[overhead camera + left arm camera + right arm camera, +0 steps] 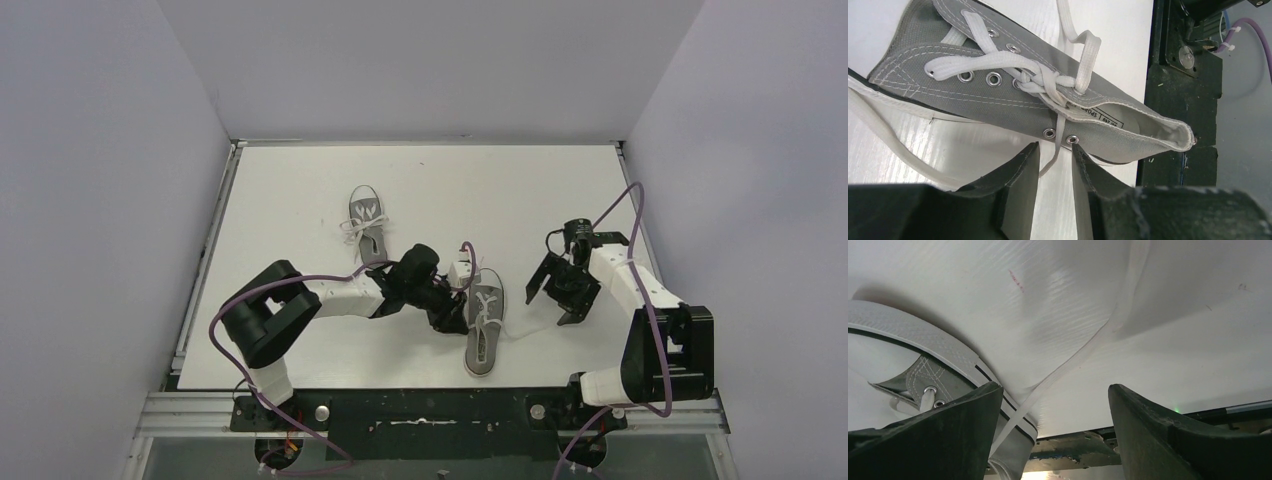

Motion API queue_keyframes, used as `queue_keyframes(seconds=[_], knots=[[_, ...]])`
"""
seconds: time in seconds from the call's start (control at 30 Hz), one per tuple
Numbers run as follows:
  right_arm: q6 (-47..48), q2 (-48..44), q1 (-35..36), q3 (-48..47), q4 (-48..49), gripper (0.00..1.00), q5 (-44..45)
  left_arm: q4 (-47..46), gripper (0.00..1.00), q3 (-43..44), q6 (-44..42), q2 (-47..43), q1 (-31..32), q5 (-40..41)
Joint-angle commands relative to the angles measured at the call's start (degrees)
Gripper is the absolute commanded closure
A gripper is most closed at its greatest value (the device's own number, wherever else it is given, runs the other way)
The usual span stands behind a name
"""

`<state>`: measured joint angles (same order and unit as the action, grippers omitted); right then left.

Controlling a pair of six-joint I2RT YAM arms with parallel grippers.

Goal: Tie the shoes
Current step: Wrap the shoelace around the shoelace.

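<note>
left tool (1055, 148), jaws narrowly parted, straddles a loose lace (1057, 131) of the near shoe (484, 318); right tool (1054, 386) gapes wide over a trailing lace (1075, 359); second shoe (367, 225) lies beyond on the tabletop (290, 180).

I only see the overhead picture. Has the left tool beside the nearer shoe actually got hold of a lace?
Observer: Not pinched. Its wrist camera shows a thin lace running from the knot into the narrow gap of the left tool.
Operator: And the right one?
Observer: The right tool stands wide open close to the table, another lace lying between its fingers.
Operator: Is that shoe tied?
Observer: Only a twisted knot on the shoe; I see no finished bow.
</note>
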<state>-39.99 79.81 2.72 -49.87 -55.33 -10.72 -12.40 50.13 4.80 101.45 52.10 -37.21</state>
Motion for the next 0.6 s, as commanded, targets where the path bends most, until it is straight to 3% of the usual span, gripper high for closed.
queue_keyframes(seconds=[0.0,0.17,0.27,0.43,0.57], knots=[[-2.55,-0.52,-0.06,1.06,2.28,0.21,3.29,-0.09,0.75,0.71,-1.15,-0.33,0.12,-0.80],[-6.97,-0.75,1.29,2.70,2.39,0.23,8.15,4.72,0.83,1.64,-2.05,-0.83,0.20,-0.14],[-9.55,-1.97,1.24,5.10,3.99,0.40,10.39,5.89,0.85,1.50,-2.25,-1.32,0.20,1.02],[-9.67,-1.08,1.56,6.84,6.96,0.42,12.12,5.05,0.85,1.82,-1.93,0.19,0.20,1.37],[-5.52,0.16,3.05,5.89,6.94,0.41,11.16,5.80,0.97,2.93,-1.45,-1.16,0.14,1.18]])
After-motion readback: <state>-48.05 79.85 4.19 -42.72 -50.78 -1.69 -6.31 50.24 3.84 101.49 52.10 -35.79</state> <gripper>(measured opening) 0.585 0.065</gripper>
